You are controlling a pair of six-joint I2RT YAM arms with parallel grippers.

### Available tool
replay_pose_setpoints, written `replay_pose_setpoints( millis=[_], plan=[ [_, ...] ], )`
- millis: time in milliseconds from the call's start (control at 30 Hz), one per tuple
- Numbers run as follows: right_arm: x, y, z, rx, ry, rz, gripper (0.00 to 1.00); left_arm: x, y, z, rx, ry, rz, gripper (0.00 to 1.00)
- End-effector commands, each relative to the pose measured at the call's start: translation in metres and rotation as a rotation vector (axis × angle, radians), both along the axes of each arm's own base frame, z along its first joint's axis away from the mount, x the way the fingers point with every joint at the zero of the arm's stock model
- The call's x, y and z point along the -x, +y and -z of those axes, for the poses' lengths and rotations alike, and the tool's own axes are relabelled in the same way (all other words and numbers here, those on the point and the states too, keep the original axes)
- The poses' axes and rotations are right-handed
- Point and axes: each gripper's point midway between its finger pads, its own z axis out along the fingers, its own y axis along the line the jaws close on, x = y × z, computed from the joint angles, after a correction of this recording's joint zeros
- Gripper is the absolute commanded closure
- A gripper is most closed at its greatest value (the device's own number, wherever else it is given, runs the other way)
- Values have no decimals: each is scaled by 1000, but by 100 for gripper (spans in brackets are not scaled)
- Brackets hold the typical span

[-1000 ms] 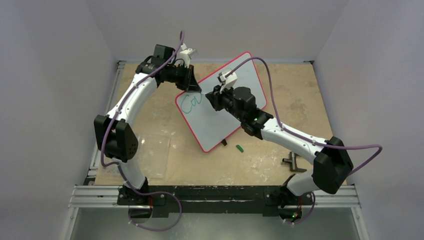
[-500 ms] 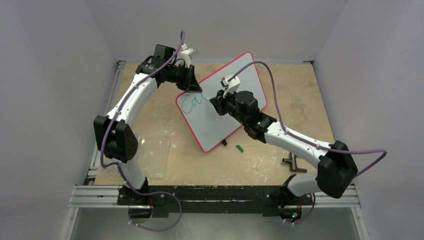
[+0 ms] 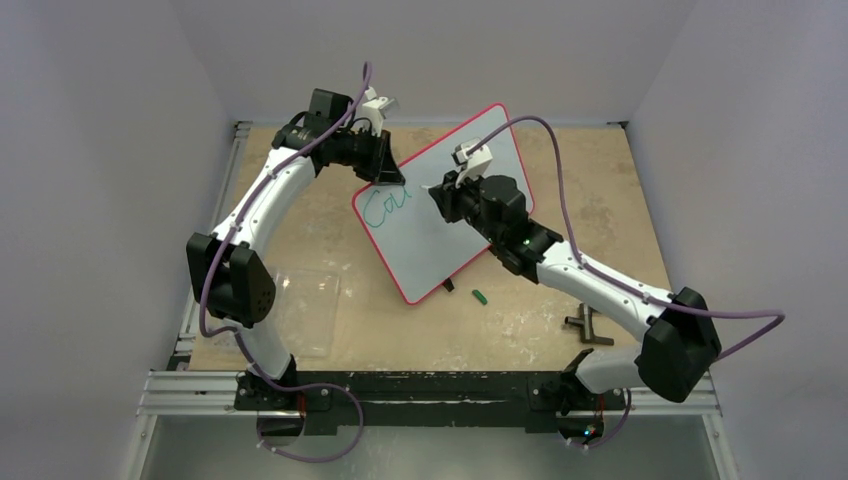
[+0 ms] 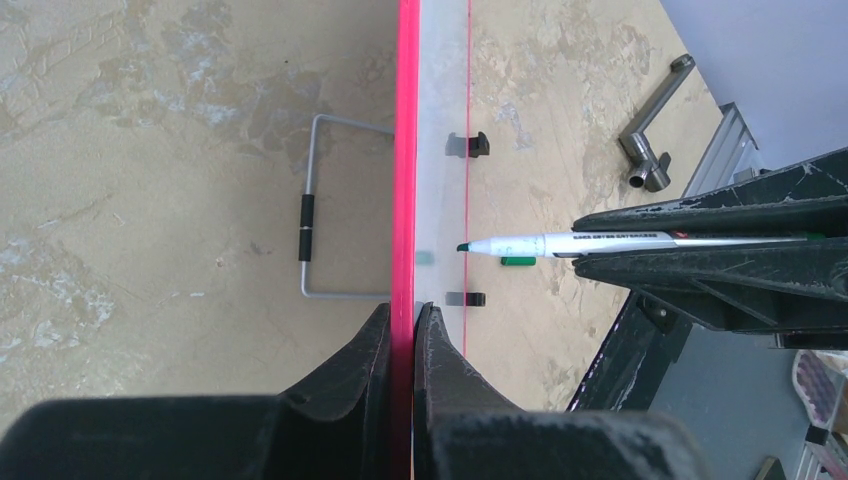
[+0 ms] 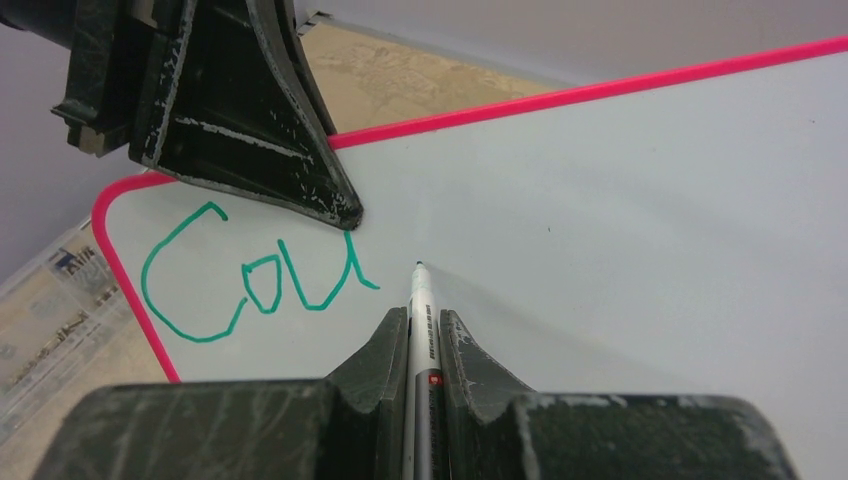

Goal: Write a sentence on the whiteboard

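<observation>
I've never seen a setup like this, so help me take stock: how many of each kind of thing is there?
robot arms: 2, left arm, right arm
whiteboard: 1
marker: 1
small green piece: 1
clear plastic sheet: 1
metal tool: 1
wire stand: 1
small black clips: 2
Total: 10

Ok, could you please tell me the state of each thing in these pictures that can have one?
whiteboard: tilted up, held by its rim.
left gripper: shut on the whiteboard's rim.
right gripper: shut on the marker.
marker: uncapped, tip at the whiteboard, contact unclear.
writing: unfinished, reads "Cou".
green cap: off, lying on the table.
plastic sheet: flat on the table.
</observation>
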Motion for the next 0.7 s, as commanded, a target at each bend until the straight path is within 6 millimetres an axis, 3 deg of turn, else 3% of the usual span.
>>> replay_pose_setpoints(
  millis=[0,267,667],
  plan=[
    [-10,8,-42,-58,-76,-7,100,-10,25,19,-178,-87,-44,100],
    [-15,19,-50,-76,-95,-36,100,-10,25,18,-177,-91,-46,100],
    [-17,21,-33,-63,-67,-40,100,-10,26,17,-180,-94,-46,100]
  ],
)
